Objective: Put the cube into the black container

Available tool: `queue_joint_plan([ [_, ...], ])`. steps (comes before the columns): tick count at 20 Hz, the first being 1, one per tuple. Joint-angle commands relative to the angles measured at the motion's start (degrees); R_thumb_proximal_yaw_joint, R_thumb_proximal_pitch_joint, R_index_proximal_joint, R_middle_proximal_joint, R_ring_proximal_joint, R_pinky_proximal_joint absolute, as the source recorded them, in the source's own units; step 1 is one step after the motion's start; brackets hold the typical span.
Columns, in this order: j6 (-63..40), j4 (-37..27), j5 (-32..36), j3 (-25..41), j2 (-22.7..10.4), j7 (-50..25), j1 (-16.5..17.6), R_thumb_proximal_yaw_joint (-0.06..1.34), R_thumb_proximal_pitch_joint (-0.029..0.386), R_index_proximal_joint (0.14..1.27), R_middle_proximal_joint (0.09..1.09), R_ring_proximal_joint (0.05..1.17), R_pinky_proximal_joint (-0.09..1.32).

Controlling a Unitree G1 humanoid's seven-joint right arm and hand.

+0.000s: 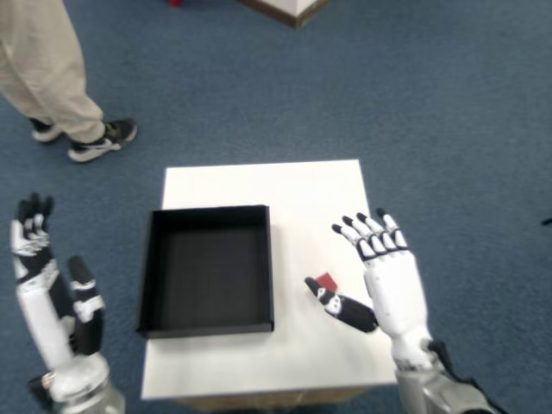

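A small red cube (326,281) lies on the white table (293,190), just right of the black container (208,269). My right hand (384,276) hovers over the table's right side with its fingers (371,231) spread. Its thumb (338,304) points left and its tip sits right beside the cube, partly covering it. Nothing is held in that hand. The container is an open square tray with nothing inside it. My left hand (50,297) is raised off the table's left edge, fingers apart.
A person's legs and dark shoes (102,140) stand on the blue carpet beyond the table's far left corner. A wooden furniture corner (289,9) shows at the top of the view.
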Motion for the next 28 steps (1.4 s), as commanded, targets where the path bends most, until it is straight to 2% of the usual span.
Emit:
queue_joint_plan([
  [1, 1.06, 1.68, -0.45, 0.41, -0.16, -4.71, -3.51, 0.29, -0.009, 0.44, 0.34, 0.31, 0.15],
  [6, 3.83, 11.55, -1.69, 1.08, 2.12, -5.46, -5.64, 0.26, -0.014, 0.47, 0.35, 0.32, 0.16],
  [14, 7.81, 17.25, -2.85, 1.6, 3.96, -2.28, -8.01, 0.23, -0.019, 0.5, 0.37, 0.35, 0.2],
  [20, 10.79, 18.26, -2.4, 0.77, 4.75, 2.3, -7.92, 0.22, -0.02, 0.51, 0.38, 0.35, 0.22],
  [28, 12.05, 16.63, -0.89, -0.9, 5.35, 7.85, -10.0, 0.22, -0.02, 0.51, 0.36, 0.33, 0.2],
])
